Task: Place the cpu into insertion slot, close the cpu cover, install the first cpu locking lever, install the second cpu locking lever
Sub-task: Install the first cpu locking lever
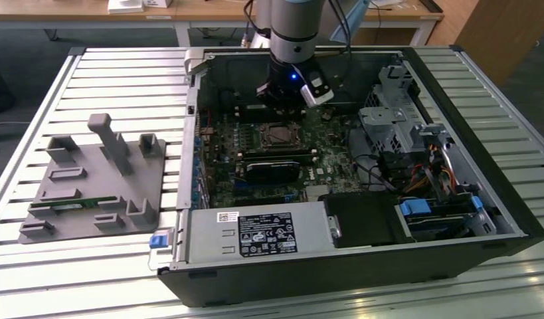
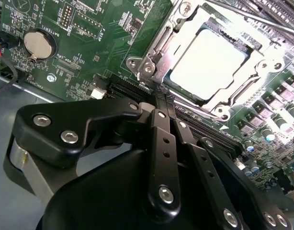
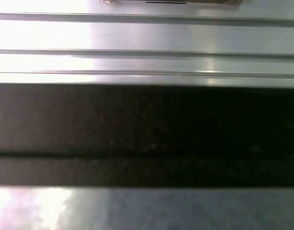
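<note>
**Task status.** The cpu [image 2: 209, 62] is seated in the socket [image 2: 138, 64], and its pale face is visible through the cut-out of the cover [image 2: 182, 47]. The cover is seen lowered flat around the chip. Placement of the cpu and closing of the cover are therefore judged complete. Whether either of the two locking levers is latched cannot be told, so both lever steps are treated as outstanding.

**Hand.** In the second wrist view the hand [image 2: 156, 103] is positioned just beside one corner of the socket, with its tips close to the socket rim; contact cannot be confirmed. The fingers [image 2: 162, 143] are drawn together at the tips, and nothing is seen held between them. In the exterior view the hand [image 1: 282, 105] is found in the upper centre of the frame, inside the case and directly behind the socket [image 1: 276, 136].

**Containers and contents.**
- The open computer case [image 1: 511, 199] is laid on the slatted tabletop [image 1: 41, 279]. It holds the green motherboard [image 1: 334, 174], which carries the socket and a round coin battery [image 2: 39, 45].
- A power supply [image 1: 254, 232] is fitted along the case's lower edge in the exterior view, with a drive bay and cables [image 1: 431, 173] toward the exterior view's right.
- A grey holder tray [image 1: 86, 226] is placed on the tabletop at the exterior view's left, well apart from the hand. A green memory stick [image 1: 77, 203] is held in one of its slots.
</note>
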Robot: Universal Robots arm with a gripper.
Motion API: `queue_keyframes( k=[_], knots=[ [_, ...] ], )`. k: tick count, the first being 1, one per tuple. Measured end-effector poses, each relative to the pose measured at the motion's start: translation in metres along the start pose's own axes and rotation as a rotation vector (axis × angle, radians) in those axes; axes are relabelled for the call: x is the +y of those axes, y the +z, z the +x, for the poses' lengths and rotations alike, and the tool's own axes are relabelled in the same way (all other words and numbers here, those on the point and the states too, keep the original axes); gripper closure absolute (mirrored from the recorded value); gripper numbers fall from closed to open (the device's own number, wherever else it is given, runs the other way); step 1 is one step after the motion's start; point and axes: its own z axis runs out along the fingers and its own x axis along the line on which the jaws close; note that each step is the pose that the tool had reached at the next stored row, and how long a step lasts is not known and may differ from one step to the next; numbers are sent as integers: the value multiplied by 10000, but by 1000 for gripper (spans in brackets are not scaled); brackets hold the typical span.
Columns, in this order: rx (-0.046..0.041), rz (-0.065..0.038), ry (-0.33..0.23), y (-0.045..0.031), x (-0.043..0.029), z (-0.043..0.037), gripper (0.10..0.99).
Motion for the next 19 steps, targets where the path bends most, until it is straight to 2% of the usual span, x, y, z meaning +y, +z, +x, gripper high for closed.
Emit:
queue_keyframes(
  k=[4,13,19],
  knots=[
    [-1,109,-2,3,0,0,980],
    [1,164,-3,32,4,0,980],
    [-2,165,-3,39,5,0,980]
  ],
)
